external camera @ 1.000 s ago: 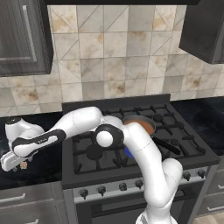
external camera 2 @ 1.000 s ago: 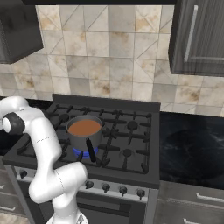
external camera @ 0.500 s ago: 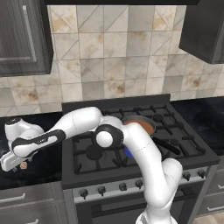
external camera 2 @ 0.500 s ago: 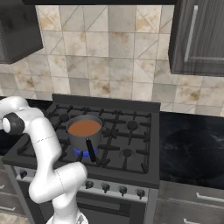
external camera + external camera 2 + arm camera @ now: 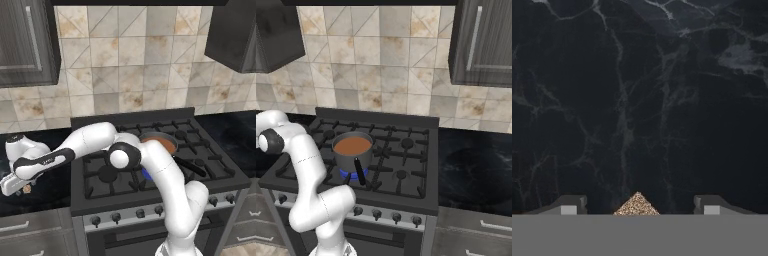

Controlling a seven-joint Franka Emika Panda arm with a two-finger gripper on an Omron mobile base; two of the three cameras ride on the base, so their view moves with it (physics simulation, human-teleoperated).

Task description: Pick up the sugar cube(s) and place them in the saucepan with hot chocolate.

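A tiny tan speckled sugar cube lies on the black marble counter, midway between my two dark fingertips. There is a gap on each side of it, so my gripper is open around the cube. In the left base view the arm reaches far left and low over the counter. There my gripper points down with the sugar cube at its tips. The saucepan with reddish-brown hot chocolate stands on the stove's front middle burner, its black handle pointing forward.
The black gas stove with raised grates separates the left counter from the right counter. A blue flame burns under the saucepan. Dark wall cabinets hang above the left counter.
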